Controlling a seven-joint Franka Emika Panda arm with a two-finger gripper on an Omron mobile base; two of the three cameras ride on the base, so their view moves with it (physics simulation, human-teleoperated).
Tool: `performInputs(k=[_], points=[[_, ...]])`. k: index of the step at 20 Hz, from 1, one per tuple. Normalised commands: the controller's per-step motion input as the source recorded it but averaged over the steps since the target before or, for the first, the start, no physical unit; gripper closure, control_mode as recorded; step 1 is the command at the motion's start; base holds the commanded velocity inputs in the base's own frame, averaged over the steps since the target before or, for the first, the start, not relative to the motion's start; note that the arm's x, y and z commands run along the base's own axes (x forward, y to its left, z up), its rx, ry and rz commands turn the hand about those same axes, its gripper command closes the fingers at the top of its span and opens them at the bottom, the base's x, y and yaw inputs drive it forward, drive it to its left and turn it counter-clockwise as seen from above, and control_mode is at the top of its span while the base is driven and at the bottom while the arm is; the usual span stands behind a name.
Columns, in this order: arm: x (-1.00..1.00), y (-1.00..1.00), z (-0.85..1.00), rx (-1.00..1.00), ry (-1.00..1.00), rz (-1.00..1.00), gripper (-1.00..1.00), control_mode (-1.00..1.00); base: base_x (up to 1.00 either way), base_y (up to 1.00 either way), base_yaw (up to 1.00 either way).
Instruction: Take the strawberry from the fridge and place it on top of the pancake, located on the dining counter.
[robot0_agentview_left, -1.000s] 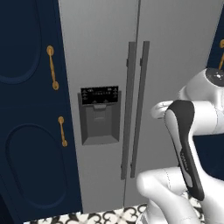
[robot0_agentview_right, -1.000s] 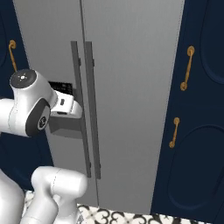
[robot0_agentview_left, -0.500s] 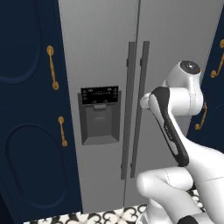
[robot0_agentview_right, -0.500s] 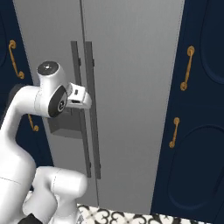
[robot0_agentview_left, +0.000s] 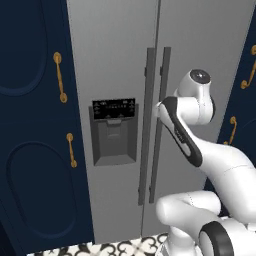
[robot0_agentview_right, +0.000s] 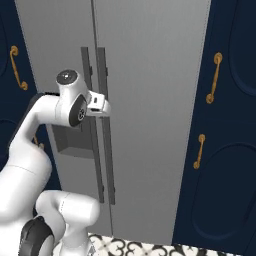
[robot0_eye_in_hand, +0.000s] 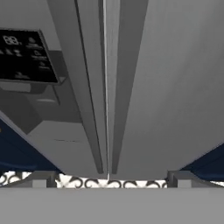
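1. Swung up and in toward the fridge (robot0_agentview_left: 115, 60) since a second ago: the hand, then a little lower and farther back, now close in front of the two door handles, wrist raised above it.
2. Gripper (robot0_agentview_right: 106, 106) pointed at the fridge face, just short of the handles; fingertips (robot0_eye_in_hand: 40, 178) spread as wide as they go, with nothing between them.
3. Key relation: right door handle (robot0_agentview_left: 160, 125) and left door handle (robot0_agentview_left: 145, 125) straight ahead of the hand, running vertically, side by side either side of the door seam.
4. From the hand camera, seam and both handles almost centred between the two tips; which handle gets taken, impossible to tell yet.
5. Both doors shut, so the strawberry presumably inside, behind them; not visible. Pancake and dining counter elsewhere.
6. Dispenser panel (robot0_agentview_left: 114, 131) to the left of the handles, clear of the hand's line.
7. Navy cabinets (robot0_agentview_left: 30, 125) with gold handles (robot0_agentview_left: 59, 76) flanking the fridge on both sides, well off the path.
8. Nothing between the open fingers and the handles. Likely next need: closing in squarely on one vertical bar, fingers either side of it.
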Motion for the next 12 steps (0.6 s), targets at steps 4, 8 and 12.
performInputs(k=[4,8,12], points=[[0.44,-0.10,-0.02,0.00,0.00,0.00,-1.00,-1.00,0.00,0.00,0.00],[0.65,-0.07,-0.13,0.00,0.00,0.00,-1.00,-1.00,0.00,0.00,0.00],[0.52,0.00,-0.17,0.00,-0.01,0.00,-1.00,-1.00,0.00,0.00,0.00]])
